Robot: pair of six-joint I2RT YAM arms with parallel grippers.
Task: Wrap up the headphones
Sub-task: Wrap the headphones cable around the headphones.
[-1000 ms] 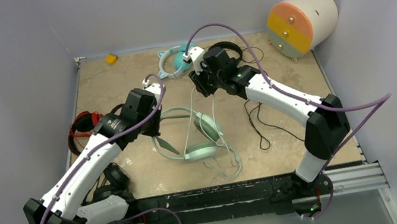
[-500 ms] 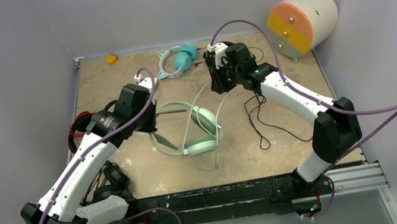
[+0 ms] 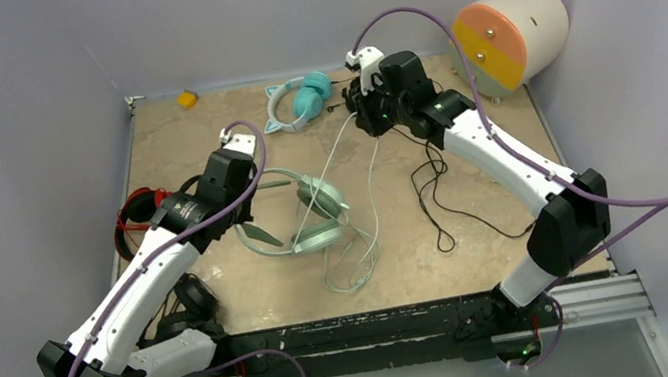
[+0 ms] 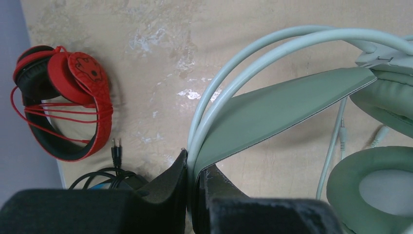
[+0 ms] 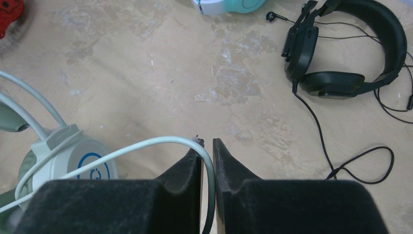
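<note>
The mint-green headphones are held up over mid-table, and my left gripper is shut on their headband at its left end. Their pale cable runs up to my right gripper, whose pads are shut on the cable. That gripper hangs over the back of the table. The loose part of the cable lies in loops near the front edge. Red headphones with the cord wound round them sit at the left edge.
Teal cat-eared headphones lie at the back. Black headphones lie right of my right gripper, their thin black cable trailing forward. A small black headset sits front left. A cream drum stands back right, a yellow bit back left.
My right gripper has moved back and to the right and closed on the pale cable, drawing it out. My left gripper has shifted the mint-green headphones a little to the left.
</note>
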